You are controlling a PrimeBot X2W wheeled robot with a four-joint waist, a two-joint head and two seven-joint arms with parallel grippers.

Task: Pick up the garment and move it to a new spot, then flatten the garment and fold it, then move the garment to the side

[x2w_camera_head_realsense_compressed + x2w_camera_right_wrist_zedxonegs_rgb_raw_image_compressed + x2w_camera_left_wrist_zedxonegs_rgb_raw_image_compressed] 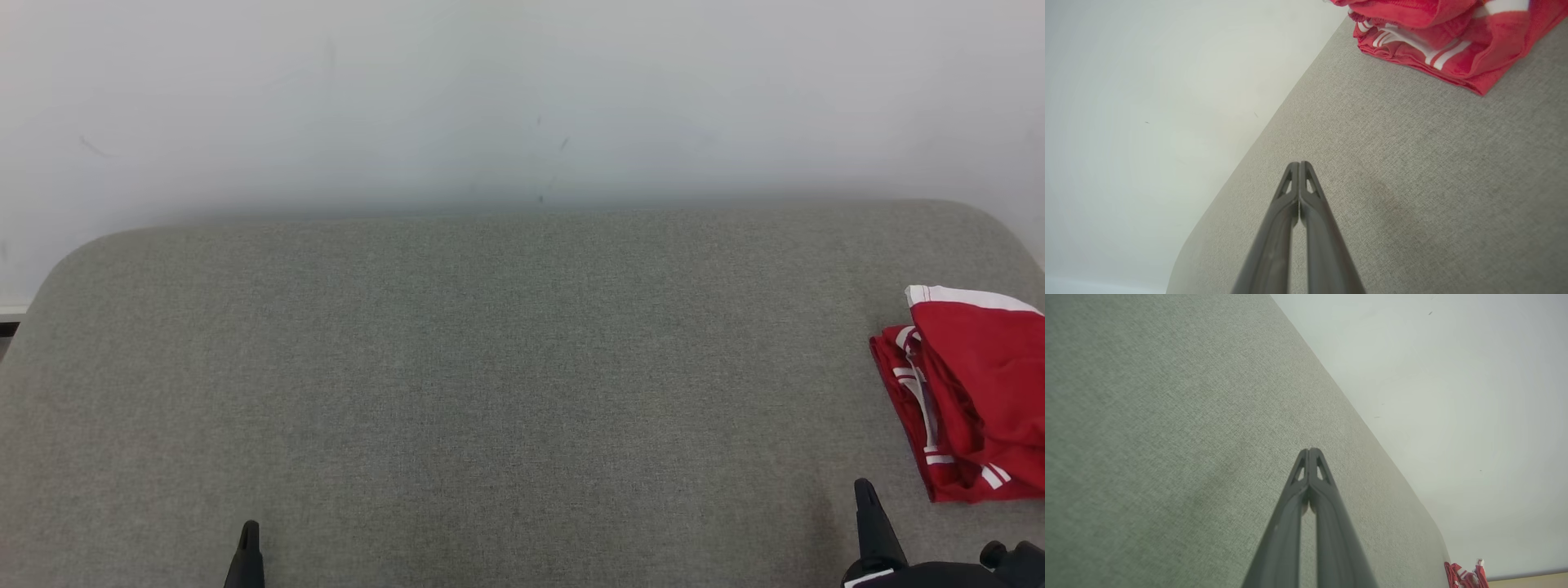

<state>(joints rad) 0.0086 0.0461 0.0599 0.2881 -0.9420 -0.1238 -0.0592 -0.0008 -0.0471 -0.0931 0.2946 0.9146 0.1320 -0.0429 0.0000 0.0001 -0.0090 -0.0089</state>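
Garment [976,384], seemingly folded, far right on cushion [490,367]

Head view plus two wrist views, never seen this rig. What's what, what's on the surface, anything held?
A wheeled robot with two arms, each ending in two long dark fingers. The head view looks down from its head; each wrist view looks along one arm's fingers. A grey padded surface stands against a pale wall. At the robot's right lies a red garment with white stripes, bunched up. The left gripper and right gripper are both shut, empty, and apart from the garment.
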